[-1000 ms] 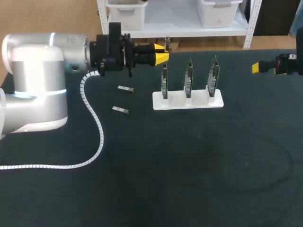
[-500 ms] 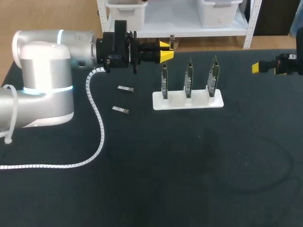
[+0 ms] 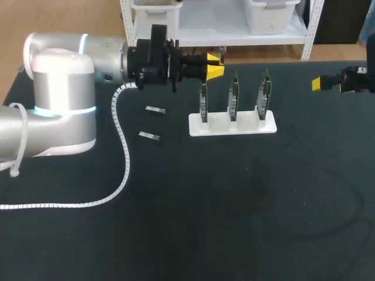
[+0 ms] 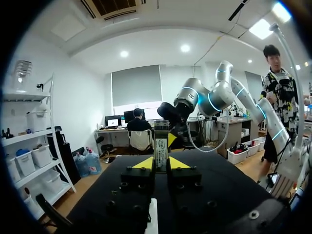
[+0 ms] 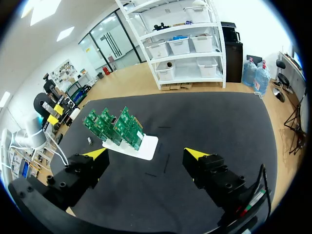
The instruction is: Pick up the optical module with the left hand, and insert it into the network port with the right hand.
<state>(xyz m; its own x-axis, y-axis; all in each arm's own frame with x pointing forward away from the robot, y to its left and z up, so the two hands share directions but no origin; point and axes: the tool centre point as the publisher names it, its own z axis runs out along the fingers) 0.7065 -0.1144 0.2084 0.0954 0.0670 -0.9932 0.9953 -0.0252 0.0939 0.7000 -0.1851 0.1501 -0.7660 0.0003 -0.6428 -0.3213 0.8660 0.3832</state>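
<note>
My left gripper [image 3: 214, 70] hangs over the table's far side, just behind the leftmost board, and is shut on a slim metal optical module [image 3: 222, 53]. In the left wrist view the module [image 4: 161, 146] stands upright between the yellow fingertips [image 4: 144, 163] of that gripper [image 4: 161, 164]. A white stand [image 3: 232, 123] holds three upright green network boards [image 3: 234, 93]. My right gripper [image 3: 319, 83] is at the table's far right edge. In its own view it [image 5: 146, 155] is open and holds nothing, with the boards [image 5: 114, 126] ahead of it.
Two loose modules [image 3: 155, 109] [image 3: 149, 136] lie on the black mat left of the stand. A white spiral cable [image 3: 121, 153] trails from the left arm across the left side of the table.
My left arm has carried the module to the right, along the table's far side toward the boards. The right arm has not moved.
</note>
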